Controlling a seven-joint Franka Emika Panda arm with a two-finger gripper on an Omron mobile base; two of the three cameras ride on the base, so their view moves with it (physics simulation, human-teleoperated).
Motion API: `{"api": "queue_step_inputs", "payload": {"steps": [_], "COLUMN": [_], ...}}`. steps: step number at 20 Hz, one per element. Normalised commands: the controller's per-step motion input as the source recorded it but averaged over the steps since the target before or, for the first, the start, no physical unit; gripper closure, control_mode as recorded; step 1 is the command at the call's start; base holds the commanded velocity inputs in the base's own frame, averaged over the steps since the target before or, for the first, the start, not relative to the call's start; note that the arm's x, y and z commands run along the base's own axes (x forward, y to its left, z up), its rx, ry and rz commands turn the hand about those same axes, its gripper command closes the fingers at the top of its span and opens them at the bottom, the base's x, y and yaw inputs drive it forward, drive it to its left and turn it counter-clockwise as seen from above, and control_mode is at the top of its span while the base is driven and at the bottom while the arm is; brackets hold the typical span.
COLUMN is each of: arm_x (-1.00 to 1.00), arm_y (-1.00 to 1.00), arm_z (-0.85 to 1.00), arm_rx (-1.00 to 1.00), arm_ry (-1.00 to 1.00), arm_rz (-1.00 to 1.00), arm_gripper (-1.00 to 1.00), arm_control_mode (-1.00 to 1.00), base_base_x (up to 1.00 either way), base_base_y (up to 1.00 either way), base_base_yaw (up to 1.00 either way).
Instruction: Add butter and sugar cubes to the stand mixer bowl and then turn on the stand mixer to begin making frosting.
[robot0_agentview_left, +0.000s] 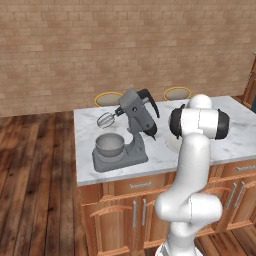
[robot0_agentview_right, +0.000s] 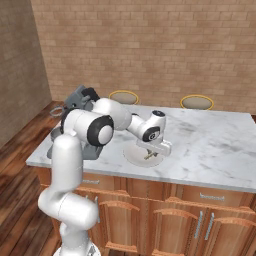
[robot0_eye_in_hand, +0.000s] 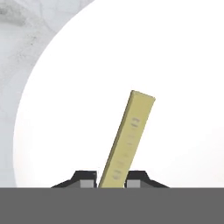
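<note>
Both fingertips (robot0_eye_in_hand: 87, 178) look pinched on the butter (robot0_eye_in_hand: 127, 138), whose long axis runs up and away between them over the white plate (robot0_eye_in_hand: 183, 78). From the base views, I judge the stand mixer bowl (robot0_agentview_left: 110, 145) lies well apart along the counter (robot0_agentview_right: 215, 145), under the stand mixer (robot0_agentview_left: 135, 120).

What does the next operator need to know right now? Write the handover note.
Gripper: down over the white plate, fingers closed on either side of the butter, which stands tilted between them; no lift visible yet.
Stand mixer: at the left end of the marble counter, head tilted back, whisk raised.
Stand mixer bowl: on the mixer's base, looks empty.
Done: butter gripped.
Left: carry butter to the bowl, add sugar cubes (none visible to me), switch the mixer on.
</note>
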Motion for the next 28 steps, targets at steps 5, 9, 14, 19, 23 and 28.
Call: {"api": "queue_step_inputs", "payload": {"steps": [5,9,14,19,23,28], "arm_x": [0.0,-0.31,-0.6,-0.81,-0.94,-0.91], "arm_y": [0.0,0.01,0.16,0.28,0.6,0.93], "arm_z": [-0.2,0.44,0.97,0.82,0.66,0.47], "arm_rx": [0.0,0.0,0.0,0.0,-0.01,-0.14], "arm_ry": [0.0,-0.11,-0.28,-0.26,-0.25,-0.19], "arm_rz": [0.0,0.0,0.0,0.0,0.0,0.01], "arm_gripper": [1.0,1.0,1.0,1.0,1.0,1.0], "arm_control_mode": [-1.0,-1.0,-1.0,-1.0,-1.0,-1.0], "base_base_x": [0.0,0.0,0.0,0.0,0.0,0.0], "base_base_y": [0.0,0.0,0.0,0.0,0.0,0.0], "base_base_yaw": [0.0,0.0,0.0,0.0,0.0,0.0]}}
